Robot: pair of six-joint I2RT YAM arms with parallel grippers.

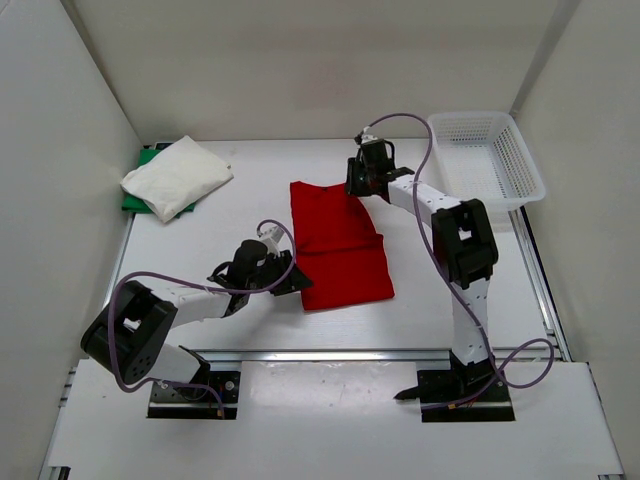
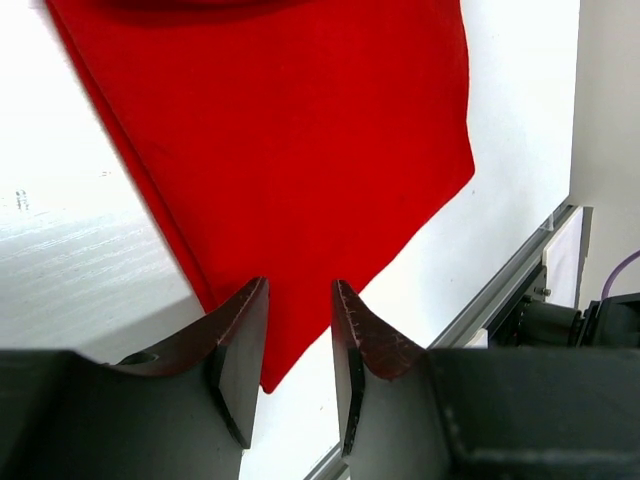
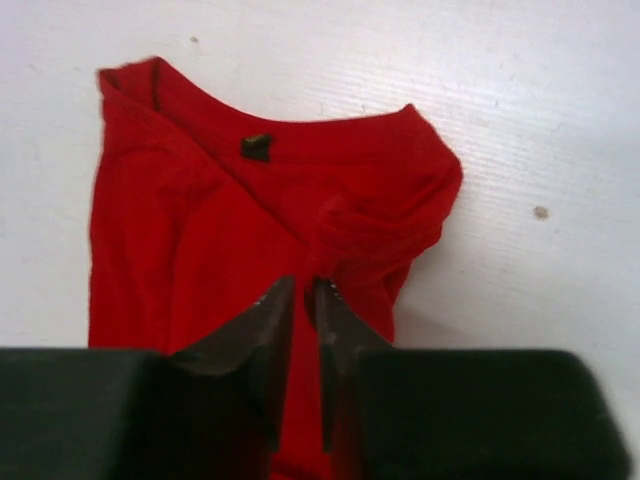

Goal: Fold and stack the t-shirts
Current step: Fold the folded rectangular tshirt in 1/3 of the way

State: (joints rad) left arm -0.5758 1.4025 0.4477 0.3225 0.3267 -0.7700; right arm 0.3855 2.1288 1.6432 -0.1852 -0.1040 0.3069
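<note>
Where the red shirt (image 1: 340, 245) lies: middle of the table (image 1: 250, 195), flat, long axis running 12 to 6, collar (image 3: 300, 130) at 12. It looks narrowed lengthwise, not yet folded short.
Pile: white shirt (image 1: 178, 172) on green shirt (image 1: 138, 197) at the table's 10 o'clock corner, well apart from the red shirt.
Left gripper (image 2: 298, 335): at the red shirt's 7 o'clock end, jaws about half apart, with the hem corner (image 2: 285, 350) lying in the gap, not pinched.
Right gripper (image 3: 303, 300): at the 1 o'clock edge, over the bunched sleeve (image 3: 400, 215). Its jaws stand at a narrow slit, and whether cloth is caught between them cannot be told.
Step, as judged: taking both ends for the cross fold.
Doing it well: the left one should close low on the hem corner, through every layer. The right one should flatten the sleeve inward, then grip near the collar. Both should lift together, keep the cloth taut and lay edge on edge.
Risk: catching only the top layer would open the fold, and a lump at the sleeve would tilt the stack.
</note>
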